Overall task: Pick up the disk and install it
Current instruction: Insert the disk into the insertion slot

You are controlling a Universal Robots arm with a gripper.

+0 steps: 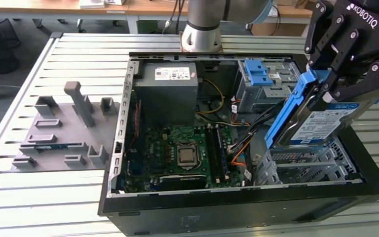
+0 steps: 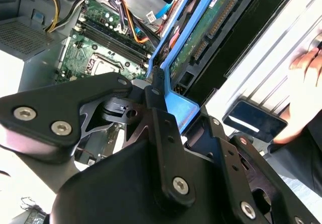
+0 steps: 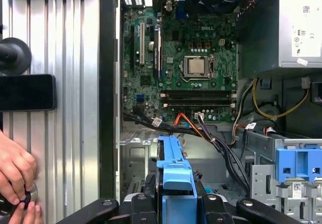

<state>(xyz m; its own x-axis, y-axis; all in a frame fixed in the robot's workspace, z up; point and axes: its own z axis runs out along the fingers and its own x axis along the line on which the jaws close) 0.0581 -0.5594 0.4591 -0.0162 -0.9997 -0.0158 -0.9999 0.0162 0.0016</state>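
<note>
My gripper [image 1: 334, 88] is shut on the disk [image 1: 324, 126], a silver drive with a white-and-blue label in a blue plastic carrier. I hold it steeply tilted, on edge, above the metal drive bay [image 1: 308, 165] at the front corner of the open computer case, at the exterior view's right. Its lower end hangs just over the bay; whether they touch I cannot tell. In the second wrist view the disk [image 2: 201, 32] shows its green circuit side, with the black fingers [image 2: 157, 103] clamped on the blue frame. In the first wrist view the blue carrier edge [image 3: 173, 168] sits between my fingers.
The open case [image 1: 120, 123] holds a motherboard [image 1: 183, 148], a power supply [image 1: 170, 81], loose cables and a second cage with a blue latch [image 1: 262, 74]. A grey fixture block [image 1: 64, 128] lies at the exterior view's left. A person's hand [image 3: 15, 173] and a flat black object [image 3: 25, 92] are beside the case.
</note>
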